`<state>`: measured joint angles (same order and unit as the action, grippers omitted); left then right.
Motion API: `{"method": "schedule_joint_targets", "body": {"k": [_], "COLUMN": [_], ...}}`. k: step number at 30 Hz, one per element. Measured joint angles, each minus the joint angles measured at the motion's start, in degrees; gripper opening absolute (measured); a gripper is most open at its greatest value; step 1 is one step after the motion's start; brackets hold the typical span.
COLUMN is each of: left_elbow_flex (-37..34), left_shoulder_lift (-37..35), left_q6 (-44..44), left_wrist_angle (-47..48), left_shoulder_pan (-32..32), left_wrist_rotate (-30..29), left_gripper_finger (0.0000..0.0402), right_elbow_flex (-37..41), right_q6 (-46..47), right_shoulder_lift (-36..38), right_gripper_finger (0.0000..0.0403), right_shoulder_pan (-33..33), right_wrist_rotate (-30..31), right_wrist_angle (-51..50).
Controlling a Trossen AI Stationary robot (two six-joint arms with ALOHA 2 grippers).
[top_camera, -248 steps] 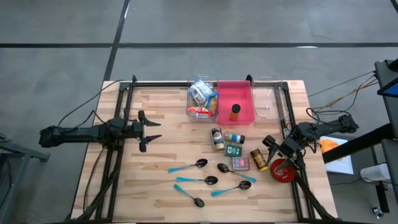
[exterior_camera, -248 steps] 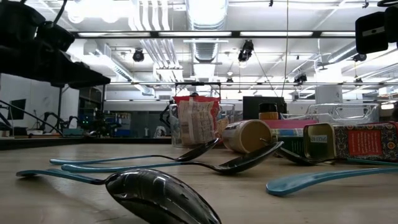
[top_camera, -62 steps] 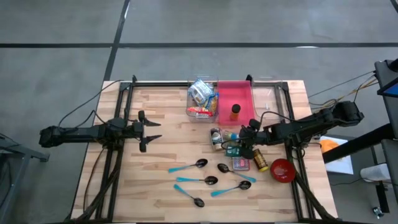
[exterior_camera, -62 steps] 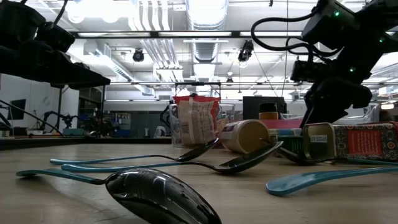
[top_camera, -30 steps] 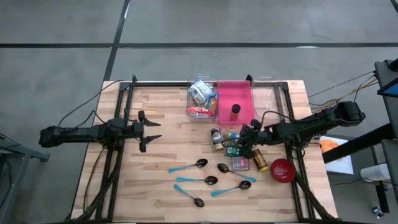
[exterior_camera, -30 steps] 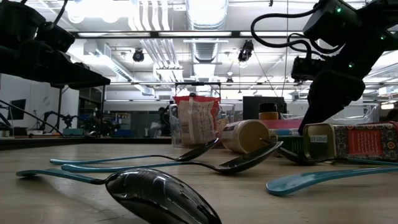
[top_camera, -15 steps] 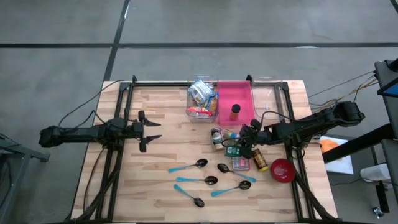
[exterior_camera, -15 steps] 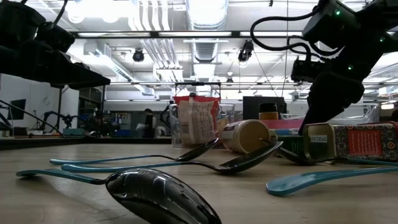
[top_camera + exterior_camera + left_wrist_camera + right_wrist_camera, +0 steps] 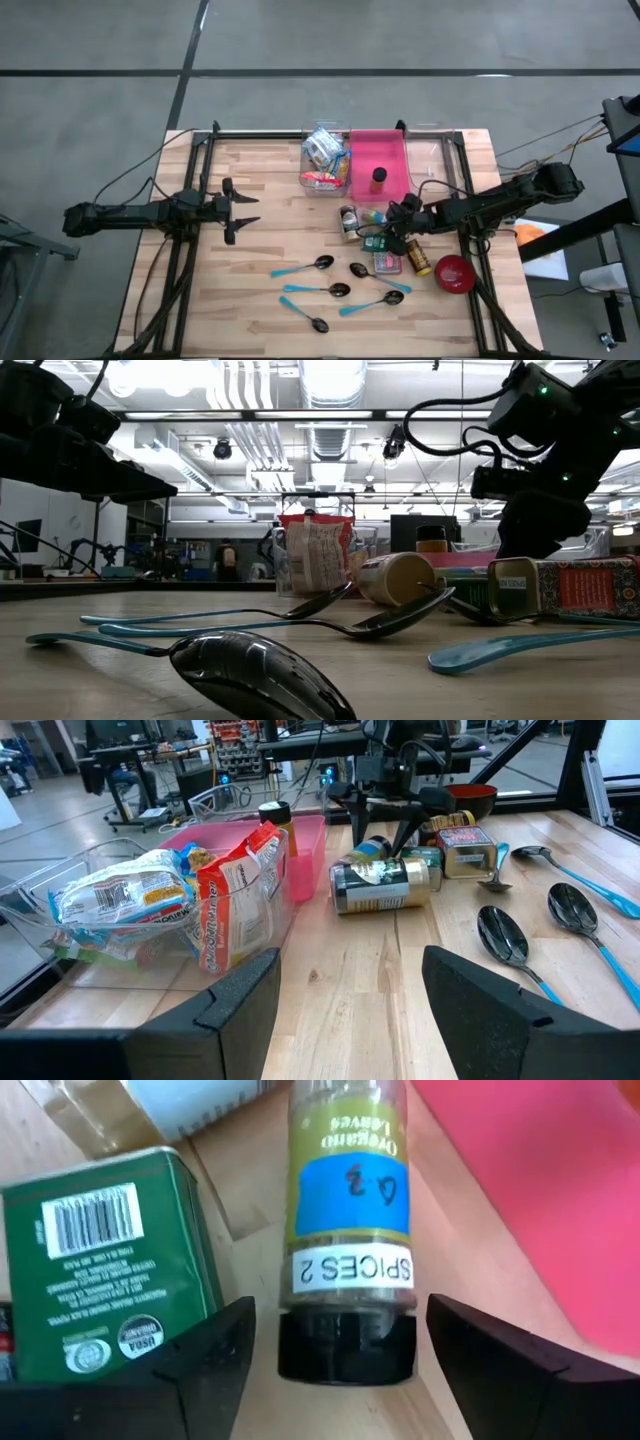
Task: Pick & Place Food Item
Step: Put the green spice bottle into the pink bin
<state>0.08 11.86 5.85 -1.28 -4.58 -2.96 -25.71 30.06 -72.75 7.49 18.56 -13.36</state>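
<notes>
We see the right gripper (image 9: pixel 340 1355) spread wide, holding nothing. The spice jar (image 9: pixel 350 1230) lies on its side on the table (image 9: pixel 260 200), its dark cap between the fingers (image 9: pixel 215 1350), clear of both. A green tin (image 9: pixel 105 1270) sits just beside one finger, the pink bin (image 9: pixel 560 1190) beyond the other. The left gripper (image 9: pixel 243 210) waits well apart, its fingers open and empty.
</notes>
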Motion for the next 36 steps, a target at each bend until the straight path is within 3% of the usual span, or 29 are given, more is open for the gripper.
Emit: {"method": "schedule_joint_targets", "body": {"k": [27,36], "left_elbow_flex": [0.00,0.00], "left_shoulder_lift": [0.00,0.00], "left_q6": [0.11,0.09], "left_wrist_angle": [0.00,0.00], "left_shoulder_pan": [0.02,0.02], "left_wrist_rotate": [0.01,0.01], "left_gripper_finger": [0.0244,0.0244], "right_elbow_flex": [2.51,2.51], "right_q6": [2.51,2.54], "right_shoulder_lift": [0.15,0.15], "right_gripper_finger": [0.0293,0.0211], "right_shoulder_pan": [0.00,-0.04], "right_wrist_rotate": [0.93,1.10], "right_wrist_angle": [2.06,3.01]}}
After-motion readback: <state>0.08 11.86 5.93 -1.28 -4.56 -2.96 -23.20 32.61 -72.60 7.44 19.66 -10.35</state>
